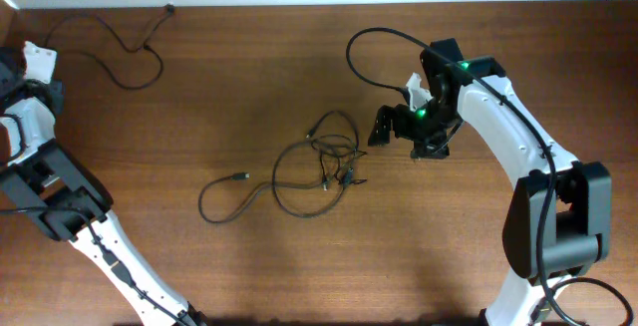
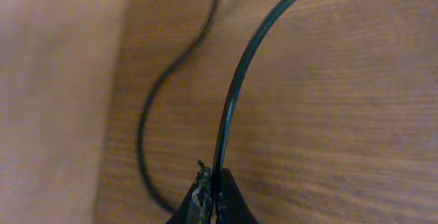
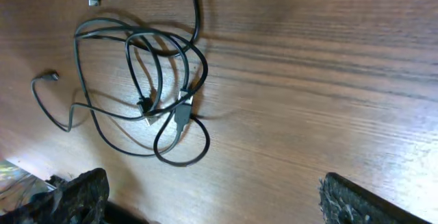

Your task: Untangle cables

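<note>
Presently, one cable (image 2: 229,94) is pinched between the closed left fingers (image 2: 233,203) at the far left of the counter (image 1: 478,266), while the tangled cables (image 1: 324,162) are seen mid-counter, just left of the right fingers (image 3: 363,202), which are spread wide.

Tangled cables (image 3: 181,113) on table (image 3: 308,80), tool (image 3: 219,198) spread wide
</note>
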{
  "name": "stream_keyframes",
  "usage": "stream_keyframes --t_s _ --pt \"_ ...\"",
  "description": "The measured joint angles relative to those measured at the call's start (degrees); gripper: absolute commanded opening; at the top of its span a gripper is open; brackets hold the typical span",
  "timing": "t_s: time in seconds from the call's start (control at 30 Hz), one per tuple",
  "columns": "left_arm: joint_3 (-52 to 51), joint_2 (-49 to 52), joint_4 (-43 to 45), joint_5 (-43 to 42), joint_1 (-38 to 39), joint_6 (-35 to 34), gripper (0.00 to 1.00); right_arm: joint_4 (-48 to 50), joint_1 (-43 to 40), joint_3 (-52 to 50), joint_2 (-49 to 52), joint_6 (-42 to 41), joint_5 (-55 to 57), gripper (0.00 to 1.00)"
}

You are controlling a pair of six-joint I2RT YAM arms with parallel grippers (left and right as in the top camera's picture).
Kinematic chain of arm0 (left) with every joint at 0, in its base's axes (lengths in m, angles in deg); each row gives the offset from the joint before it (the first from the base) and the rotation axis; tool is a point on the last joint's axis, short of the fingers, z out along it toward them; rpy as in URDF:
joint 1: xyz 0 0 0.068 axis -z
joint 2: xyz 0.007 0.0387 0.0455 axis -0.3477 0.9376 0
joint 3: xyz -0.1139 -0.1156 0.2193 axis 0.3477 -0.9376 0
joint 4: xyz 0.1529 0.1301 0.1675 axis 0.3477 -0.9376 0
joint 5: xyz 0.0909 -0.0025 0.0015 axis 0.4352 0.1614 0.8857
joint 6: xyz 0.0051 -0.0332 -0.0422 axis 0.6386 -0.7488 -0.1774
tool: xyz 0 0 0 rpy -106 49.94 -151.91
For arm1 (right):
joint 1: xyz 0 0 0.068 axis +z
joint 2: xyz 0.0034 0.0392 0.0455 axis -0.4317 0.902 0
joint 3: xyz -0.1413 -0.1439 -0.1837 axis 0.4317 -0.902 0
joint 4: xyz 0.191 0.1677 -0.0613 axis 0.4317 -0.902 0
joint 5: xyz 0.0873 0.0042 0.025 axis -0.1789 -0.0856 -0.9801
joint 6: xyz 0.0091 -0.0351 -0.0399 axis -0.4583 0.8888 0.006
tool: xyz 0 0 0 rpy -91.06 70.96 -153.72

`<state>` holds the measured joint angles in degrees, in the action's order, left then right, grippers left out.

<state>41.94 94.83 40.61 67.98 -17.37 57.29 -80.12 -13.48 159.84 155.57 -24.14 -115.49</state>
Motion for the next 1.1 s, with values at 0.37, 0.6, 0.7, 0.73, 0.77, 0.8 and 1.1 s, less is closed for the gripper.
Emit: stream_keyframes --t_s 0.37,0.6,0.7,0.73,0.77,0.8,1.1 --pt "3.32 -2.49 14.01 -0.50 5.42 -2.64 0.99 -1.22 0.00 0.00 0.00 -0.02 0.00 0.99" --pt "3.91 -2.71 -0.83 -3.54 6.49 -3.13 0.99 -1.20 0.00 0.00 0.00 -0.02 0.02 0.99" --pt "3.93 -2.43 -7.48 -3.89 5.73 -3.17 0.99 -1.22 0.00 0.00 0.00 -0.02 0.02 0.99" --pt "3.93 -2.36 -9.31 -4.17 5.49 -3.39 0.99 -1.27 0.00 0.00 0.00 -0.07 0.02 0.99" --pt "3.91 -2.27 -10.97 -4.44 5.31 -3.78 0.99 -1.27 0.00 0.00 0.00 -0.04 0.02 0.99" --pt "3.91 -2.27 -12.22 -4.57 5.16 -4.57 0.99 -1.31 0.00 0.00 0.00 -0.04 0.00 0.99" --pt "3.91 -2.49 -16.79 -15.23 5.81 -18.75 0.99 -2.27 0.00 0.00 0.00 -0.04 0.02 0.99"
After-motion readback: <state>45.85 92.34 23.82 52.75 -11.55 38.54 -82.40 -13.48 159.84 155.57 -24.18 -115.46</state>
